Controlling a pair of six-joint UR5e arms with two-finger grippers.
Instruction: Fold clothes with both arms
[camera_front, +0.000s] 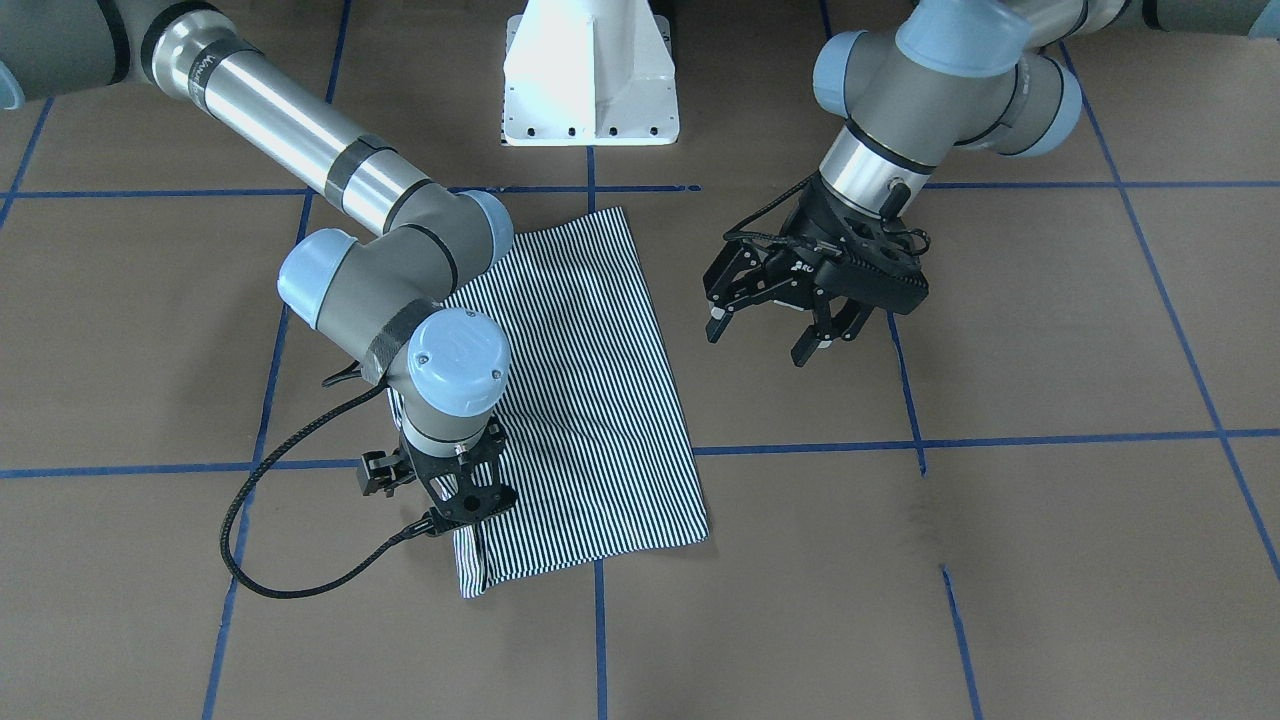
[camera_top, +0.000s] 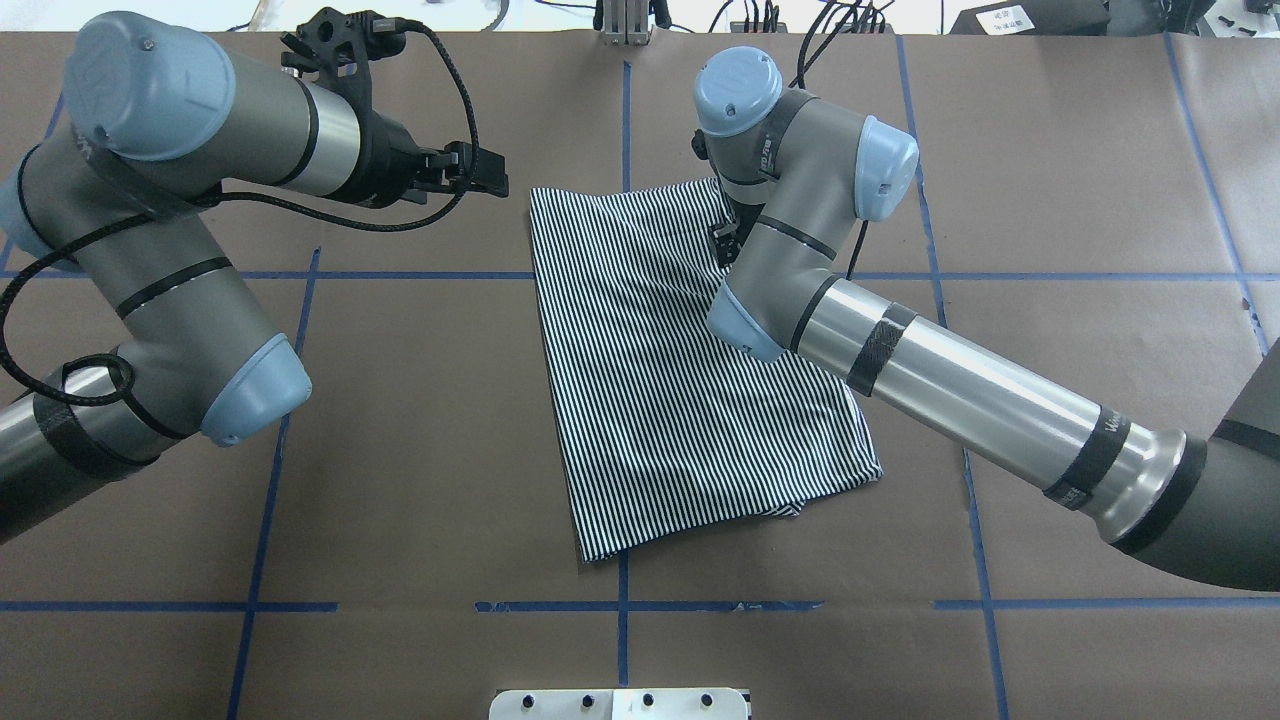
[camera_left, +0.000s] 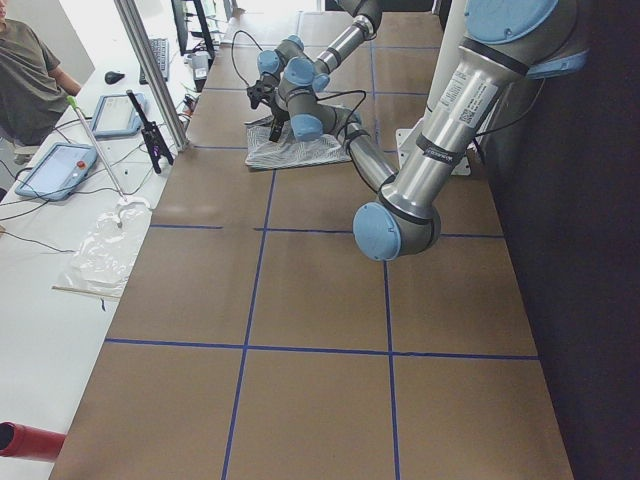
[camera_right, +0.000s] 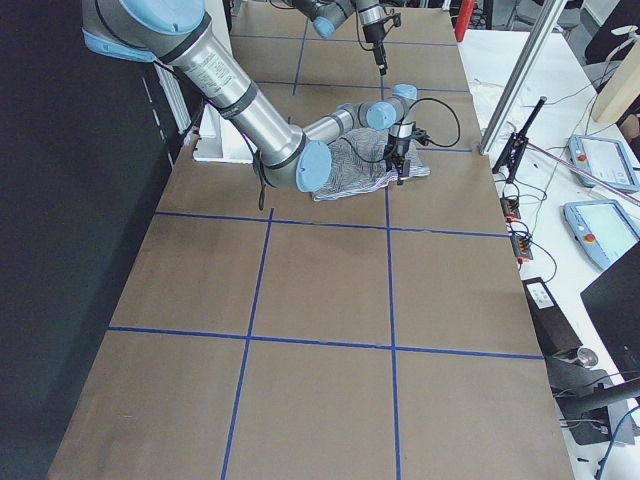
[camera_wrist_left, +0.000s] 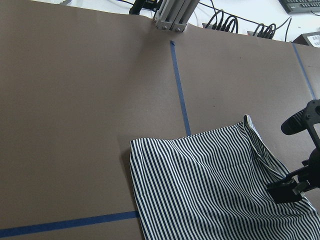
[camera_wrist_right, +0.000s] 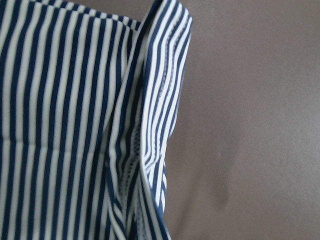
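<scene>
Striped shirt (camera_front: 590, 400) — one, left gripper (camera_front: 760, 345), right gripper (camera_front: 475, 530) — two.

Bright, even overhead light, soft shadows; right wrist close-up slightly blurred.

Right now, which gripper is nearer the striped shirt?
Right. The right gripper is down on the edge of the striped shirt; the left gripper hovers open beside it, over the table.

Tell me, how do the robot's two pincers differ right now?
The left pincer hangs open and tilted over bare table, clear of the striped shirt; the right pincer points straight down onto the shirt's edge. The left pincer's fingers show spread apart; the right pincer's grip cannot be made out. Both are black, two-fingered.
</scene>
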